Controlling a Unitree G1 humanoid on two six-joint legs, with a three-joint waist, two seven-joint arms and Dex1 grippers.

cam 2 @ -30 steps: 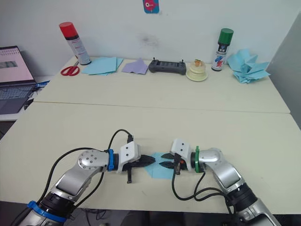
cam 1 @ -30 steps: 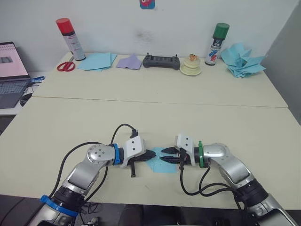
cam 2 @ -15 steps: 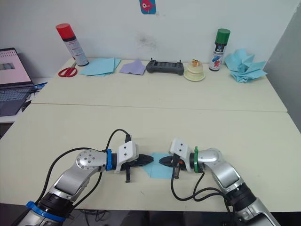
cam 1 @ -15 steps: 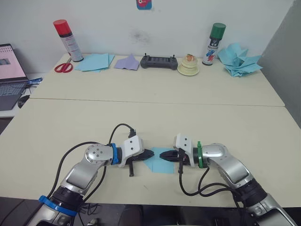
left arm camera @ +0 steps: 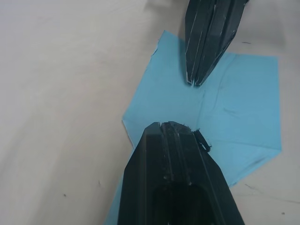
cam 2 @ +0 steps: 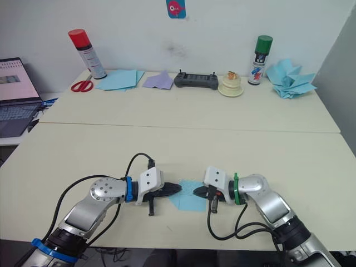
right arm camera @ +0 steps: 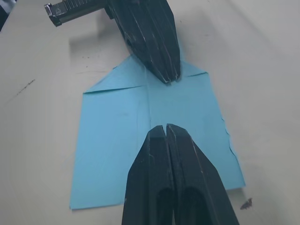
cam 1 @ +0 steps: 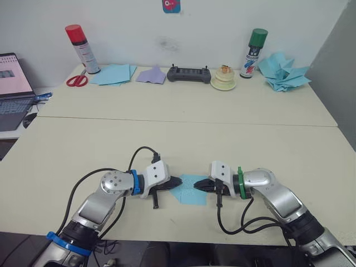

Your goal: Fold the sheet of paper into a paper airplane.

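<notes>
The sheet of paper (cam 1: pixel 192 191) lies flat near the table's front edge. It is light blue, with two corners folded in to a point and a centre crease. That point faces my left gripper (cam 1: pixel 179 182), which is shut, its tip resting on the nose of the sheet (left arm camera: pixel 234 103). My right gripper (cam 1: pixel 201 186) is shut too, with its tip on the centre crease of the sheet (right arm camera: pixel 112 140). The two tips face each other a short gap apart. The paper airplane is this sheet, only partly folded.
Along the back of the far table stand a red spray can (cam 1: pixel 75 47), scissors (cam 1: pixel 77 80), a stack of light-blue sheets (cam 1: pixel 114 73), a lavender dart (cam 1: pixel 152 74), a black controller (cam 1: pixel 190 74), a green spray can (cam 1: pixel 253 53) and a heap of blue darts (cam 1: pixel 283 71). A laptop (cam 1: pixel 14 83) sits far left.
My right gripper's fingers have come together and it has drawn back a little to the right along the sheet. The left gripper has stayed in place.
</notes>
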